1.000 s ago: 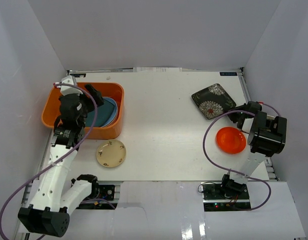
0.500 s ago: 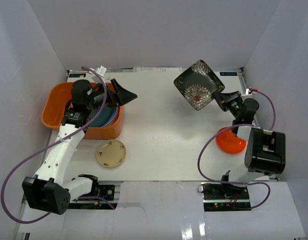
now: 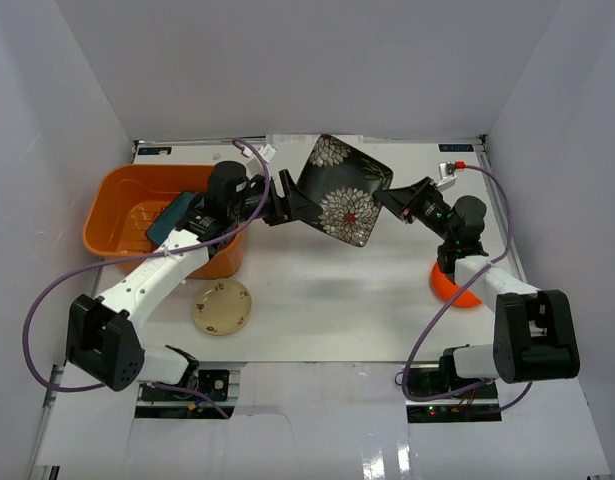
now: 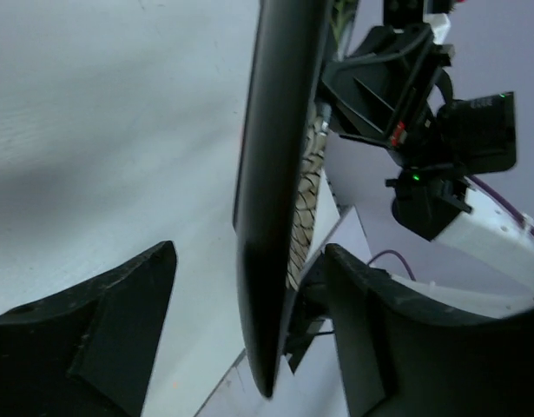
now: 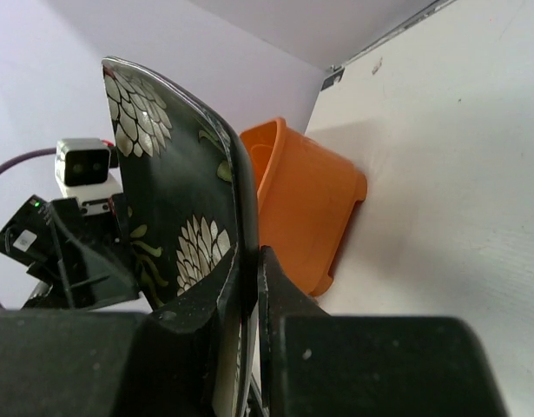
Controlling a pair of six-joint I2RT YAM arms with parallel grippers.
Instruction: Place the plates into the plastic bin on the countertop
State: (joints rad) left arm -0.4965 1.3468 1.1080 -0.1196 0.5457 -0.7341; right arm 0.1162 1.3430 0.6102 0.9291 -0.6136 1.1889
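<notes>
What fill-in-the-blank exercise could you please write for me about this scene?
The right hand is ____ on one edge of the black floral square plate.
The left hand is ____, one finger either side of that plate's opposite edge.
The small speckled beige round plate lies on the white countertop, outside the orange plastic bin, touched by ____ hand.
Missing words: shut; open; neither.

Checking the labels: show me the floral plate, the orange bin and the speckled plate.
floral plate (image 3: 343, 196), top view, its patterned face.
orange bin (image 3: 99, 222), top view, left wall.
speckled plate (image 3: 222, 307), top view, centre.
</notes>
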